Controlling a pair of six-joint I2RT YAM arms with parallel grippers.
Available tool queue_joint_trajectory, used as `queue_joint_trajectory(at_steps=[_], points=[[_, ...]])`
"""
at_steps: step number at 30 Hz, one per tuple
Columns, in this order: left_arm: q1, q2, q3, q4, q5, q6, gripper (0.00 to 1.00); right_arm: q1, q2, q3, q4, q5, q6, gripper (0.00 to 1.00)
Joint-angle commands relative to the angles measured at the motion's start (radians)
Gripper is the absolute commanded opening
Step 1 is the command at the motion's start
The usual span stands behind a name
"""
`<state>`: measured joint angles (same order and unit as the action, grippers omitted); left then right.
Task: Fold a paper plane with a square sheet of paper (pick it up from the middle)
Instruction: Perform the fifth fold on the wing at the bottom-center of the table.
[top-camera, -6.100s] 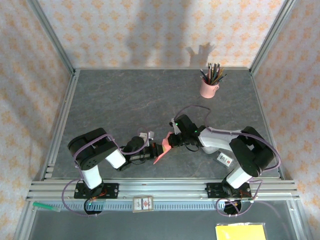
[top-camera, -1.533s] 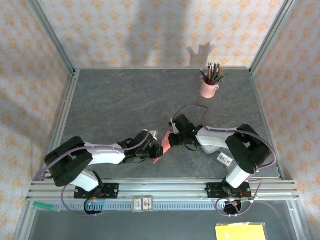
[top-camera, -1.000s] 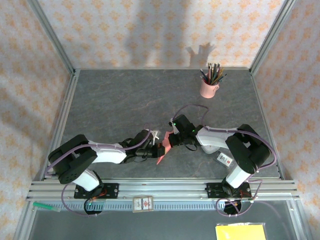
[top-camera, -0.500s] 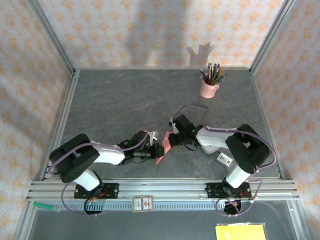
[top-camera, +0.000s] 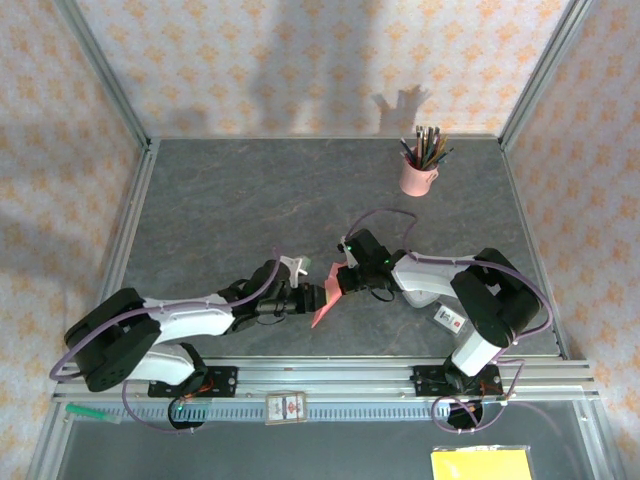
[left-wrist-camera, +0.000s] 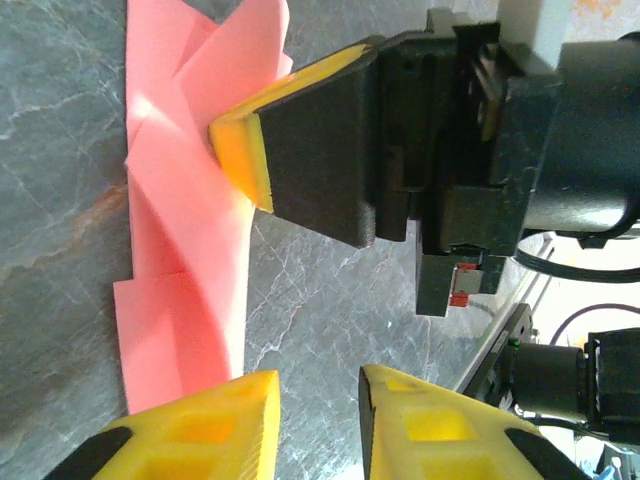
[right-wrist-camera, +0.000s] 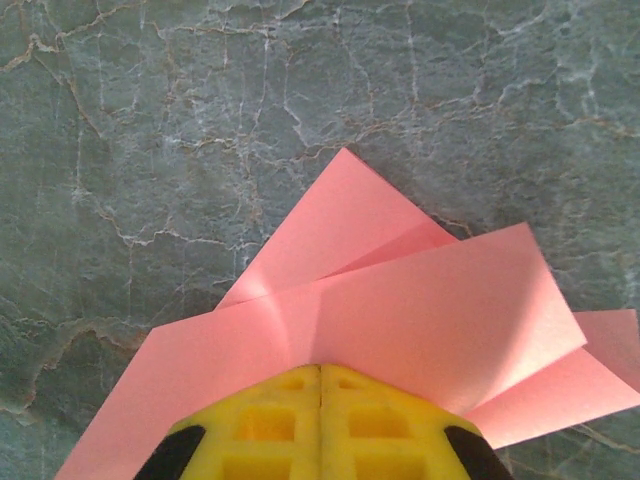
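We've got paper sheet pinched in R gripper; L gripper slightly spread, empty, just beside sheet's near end.

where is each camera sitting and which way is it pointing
Top external: above and behind the bases, looking down on the table; the left arm and right arm meet at the folded pink paper.
Left wrist: low on the left arm, looking along its own parted yellow jaws at the paper and the right arm's jaws pinching it.
Right wrist: on the right arm, looking down past its own shut jaws at the paper, table beyond.
Shared: all three show the paper; top external and left wrist both show the right arm.
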<state>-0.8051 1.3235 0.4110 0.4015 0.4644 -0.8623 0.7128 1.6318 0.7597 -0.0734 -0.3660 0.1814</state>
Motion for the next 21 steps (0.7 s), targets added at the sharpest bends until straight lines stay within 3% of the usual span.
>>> queue_joint_trajectory(at_steps=[1,4,10,21], points=[[-0.02,-0.038,0.033,-0.08,-0.062,0.025,0.28,-0.003,0.04,-0.012,-0.072,0.072,-0.015,0.02],[-0.038,-0.056,0.045,-0.099,-0.095,0.032,0.26,-0.003,0.04,-0.013,-0.074,0.073,-0.015,0.02],[-0.1,0.041,0.091,-0.025,-0.045,0.037,0.22,-0.003,0.039,-0.015,-0.075,0.073,-0.013,0.02],[-0.087,0.163,0.13,-0.031,-0.061,0.082,0.18,-0.003,0.034,-0.02,-0.073,0.076,-0.014,0.02]])
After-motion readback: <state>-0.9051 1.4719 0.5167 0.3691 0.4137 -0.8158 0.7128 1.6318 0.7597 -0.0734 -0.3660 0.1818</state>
